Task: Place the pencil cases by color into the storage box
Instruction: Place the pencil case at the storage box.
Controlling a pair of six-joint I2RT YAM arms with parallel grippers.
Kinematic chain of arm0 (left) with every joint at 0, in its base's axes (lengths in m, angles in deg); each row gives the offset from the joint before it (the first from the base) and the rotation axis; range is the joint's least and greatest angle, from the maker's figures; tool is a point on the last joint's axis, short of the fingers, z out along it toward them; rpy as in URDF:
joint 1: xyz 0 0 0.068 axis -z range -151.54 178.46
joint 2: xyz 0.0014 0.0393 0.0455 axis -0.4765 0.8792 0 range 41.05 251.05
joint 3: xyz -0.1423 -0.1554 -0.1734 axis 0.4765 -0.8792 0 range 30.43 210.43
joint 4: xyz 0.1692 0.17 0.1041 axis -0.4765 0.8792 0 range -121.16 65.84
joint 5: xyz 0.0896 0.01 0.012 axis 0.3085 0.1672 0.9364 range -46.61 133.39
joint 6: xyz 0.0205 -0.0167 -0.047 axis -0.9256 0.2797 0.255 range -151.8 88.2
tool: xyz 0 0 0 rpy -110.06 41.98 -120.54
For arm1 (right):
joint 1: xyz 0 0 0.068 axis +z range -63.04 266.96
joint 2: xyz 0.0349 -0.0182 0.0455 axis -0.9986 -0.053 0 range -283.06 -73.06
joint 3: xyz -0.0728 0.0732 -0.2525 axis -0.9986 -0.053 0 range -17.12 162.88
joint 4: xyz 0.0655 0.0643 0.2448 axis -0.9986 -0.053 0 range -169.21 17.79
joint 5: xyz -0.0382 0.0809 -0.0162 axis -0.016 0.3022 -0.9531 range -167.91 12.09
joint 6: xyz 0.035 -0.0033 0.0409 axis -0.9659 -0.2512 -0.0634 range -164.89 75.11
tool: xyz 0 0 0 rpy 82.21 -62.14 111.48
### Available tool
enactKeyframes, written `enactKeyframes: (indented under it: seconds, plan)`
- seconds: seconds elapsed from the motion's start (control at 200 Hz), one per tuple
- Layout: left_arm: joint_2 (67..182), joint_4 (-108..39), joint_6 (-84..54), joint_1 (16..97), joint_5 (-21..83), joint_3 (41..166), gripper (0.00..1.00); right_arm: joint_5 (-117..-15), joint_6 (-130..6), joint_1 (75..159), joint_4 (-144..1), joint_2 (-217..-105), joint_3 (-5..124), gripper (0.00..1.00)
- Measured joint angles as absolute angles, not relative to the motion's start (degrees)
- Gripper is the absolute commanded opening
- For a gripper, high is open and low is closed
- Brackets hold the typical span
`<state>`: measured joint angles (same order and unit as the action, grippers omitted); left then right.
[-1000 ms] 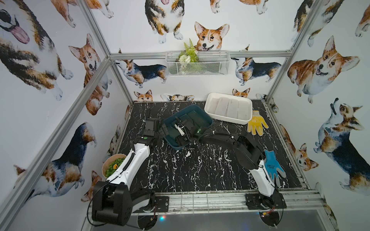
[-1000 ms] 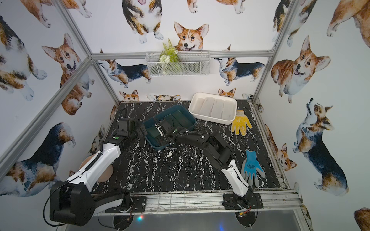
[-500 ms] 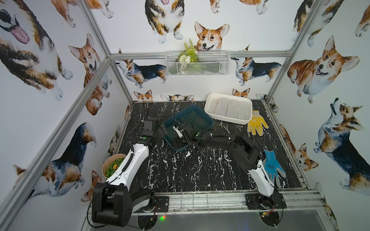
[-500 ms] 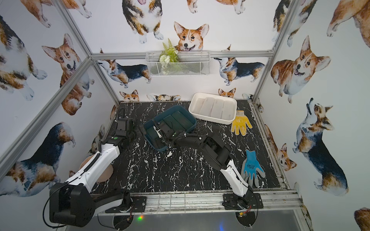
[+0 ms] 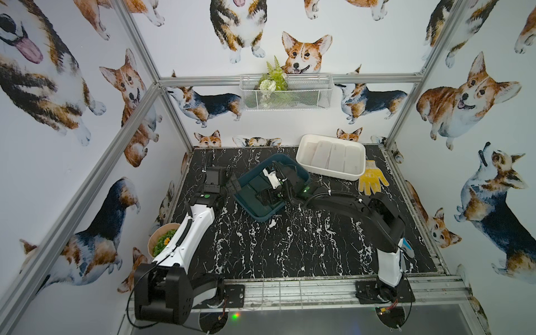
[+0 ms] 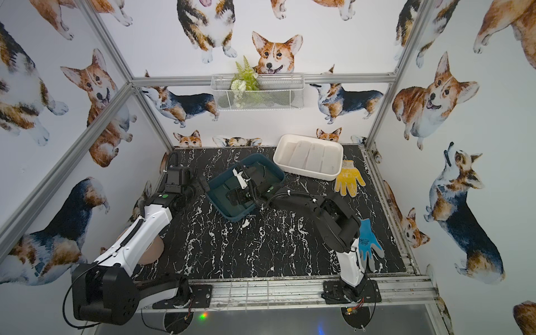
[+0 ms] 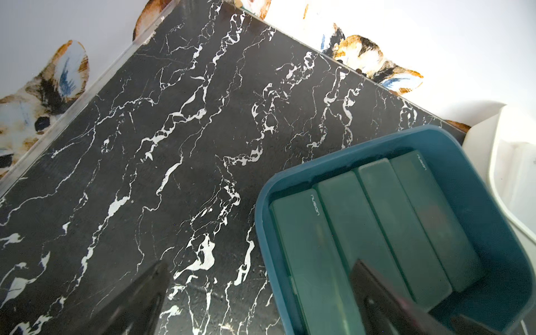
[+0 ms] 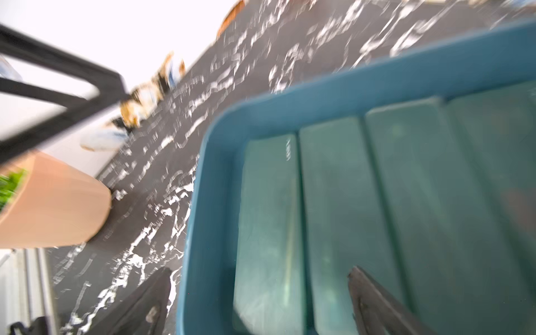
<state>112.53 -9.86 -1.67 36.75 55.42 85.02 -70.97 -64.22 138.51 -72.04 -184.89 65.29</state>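
Over the last second the right arm has drawn up and to the right over the blue box, and the right gripper has let go: its jaws stand wide with nothing between them. Directly beneath it the four green pencil cases lie flat, side by side, inside that box. The white pencil cases sit in the white box, right beside it. The left gripper is spread and empty too, with one finger reaching over the blue box's edge, near the right gripper. The danger, I judge, is in pulling out: a low finger could snag a case or the wall and drag the box, or the grippers could knock together. The right wrist view is smeared by motion and cuts off the outermost case. In both top views the arm covers most of the box's inside, and the frosted cases are hard to count.
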Motion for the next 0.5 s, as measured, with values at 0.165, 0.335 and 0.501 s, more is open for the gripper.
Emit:
enactKeyframes:
  seconds: [0.165,0.335,0.501]
  plan:
    - [115.92,-9.88,-4.1,36.73,52.87,89.37,1.0,-70.93,-62.38,133.74,-72.35,-176.69,61.05,1.0]
    - [117.54,-11.17,-7.18,36.73,48.03,91.49,1.0,-72.74,-59.46,127.67,-73.88,-167.01,56.7,1.0]
    - [115.16,-15.61,-10.02,36.95,44.38,87.95,1.0,-73.97,-54.87,122.12,-75.82,-153.96,51.26,1.0]
